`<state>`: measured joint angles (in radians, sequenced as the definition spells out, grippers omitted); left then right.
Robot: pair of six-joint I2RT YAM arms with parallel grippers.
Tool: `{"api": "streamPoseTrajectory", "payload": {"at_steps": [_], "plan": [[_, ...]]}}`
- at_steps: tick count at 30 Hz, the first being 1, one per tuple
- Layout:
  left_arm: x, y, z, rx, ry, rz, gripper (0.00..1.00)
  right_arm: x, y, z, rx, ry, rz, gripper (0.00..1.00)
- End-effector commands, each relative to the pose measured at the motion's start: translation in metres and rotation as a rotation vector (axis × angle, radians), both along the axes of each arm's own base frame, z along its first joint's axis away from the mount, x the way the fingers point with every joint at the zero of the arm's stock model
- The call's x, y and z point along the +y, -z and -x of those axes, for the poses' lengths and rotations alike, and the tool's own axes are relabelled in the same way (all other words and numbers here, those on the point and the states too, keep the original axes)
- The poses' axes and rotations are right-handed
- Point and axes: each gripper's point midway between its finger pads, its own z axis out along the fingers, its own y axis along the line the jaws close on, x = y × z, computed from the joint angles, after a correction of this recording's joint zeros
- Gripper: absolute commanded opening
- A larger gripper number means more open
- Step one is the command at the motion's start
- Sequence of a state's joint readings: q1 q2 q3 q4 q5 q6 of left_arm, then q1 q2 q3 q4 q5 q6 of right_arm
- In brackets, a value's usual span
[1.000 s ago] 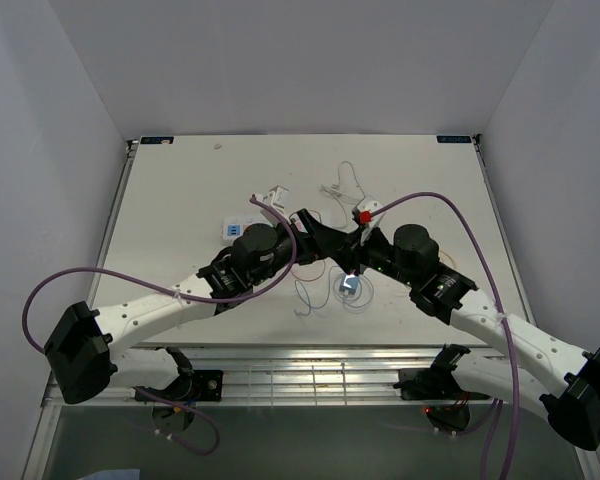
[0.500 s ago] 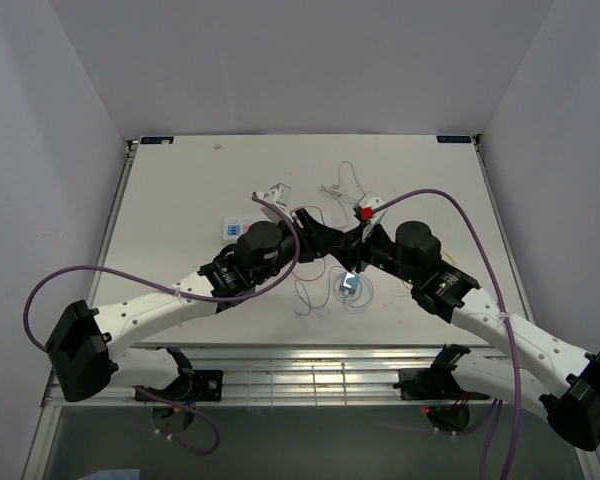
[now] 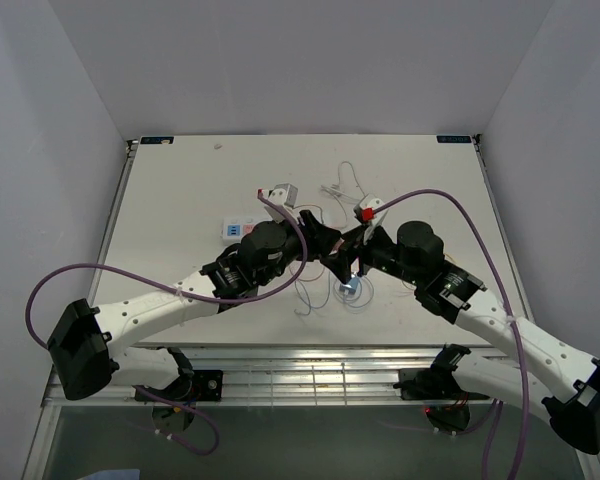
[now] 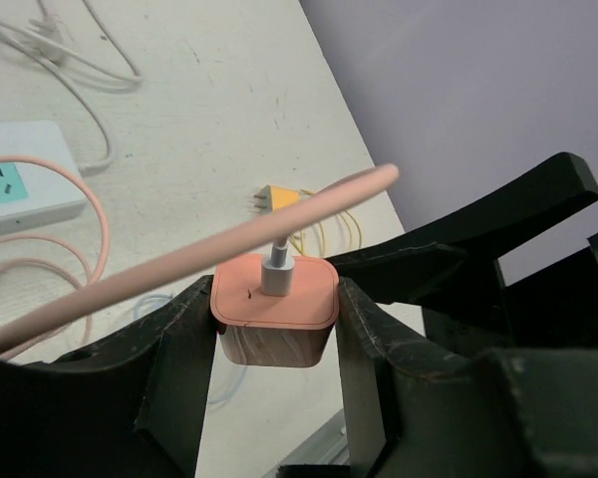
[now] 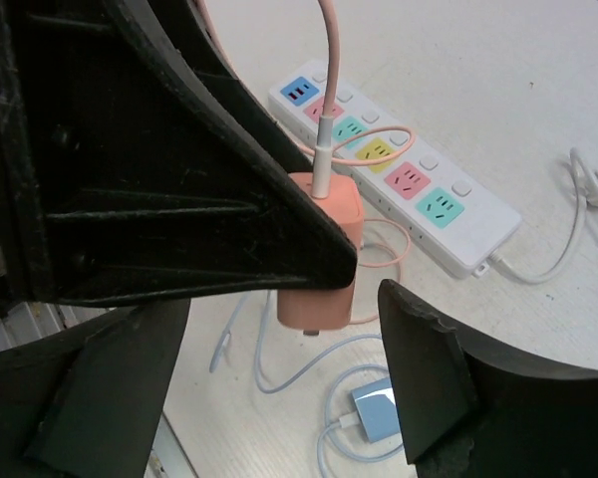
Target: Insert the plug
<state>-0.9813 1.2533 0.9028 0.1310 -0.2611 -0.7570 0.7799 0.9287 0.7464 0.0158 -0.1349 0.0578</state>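
Pink charger plug [image 4: 274, 314], cable [image 4: 159, 274] end up, is clamped betw. left fingers [image 4: 174, 363] in mid-air above table [image 5: 498, 80]. Prongs are prob. facing down toward the power strip [image 5: 399, 189], which lies nearby. Right fingers [image 5: 429, 378] are spread wide, flanking plug w/o contact, having just handed it to the left.

table [image 3: 180, 180] | yellow plug [image 4: 275, 197] | blue charger [image 5: 381, 410] (pale cable looped around) | white cable [image 4: 75, 68]

plug [image 4: 275, 321]: pink cube adapter, pink cable [image 4: 179, 254] in top, upright, clamped in left hand [image 4: 273, 334], off desk [image 5: 498, 90]. strip [image 5: 404, 184]: white, coloured sockets, flat on desk, apart from plug.
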Motion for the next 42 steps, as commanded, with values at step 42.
{"api": "streamPoseTrajectory", "payload": {"at_steps": [42], "plan": [[0.280,-0.027,-0.139,-0.037,-0.905,-0.426,0.00,-0.075,0.008,-0.024,0.007,0.389,0.032,0.90]]}}
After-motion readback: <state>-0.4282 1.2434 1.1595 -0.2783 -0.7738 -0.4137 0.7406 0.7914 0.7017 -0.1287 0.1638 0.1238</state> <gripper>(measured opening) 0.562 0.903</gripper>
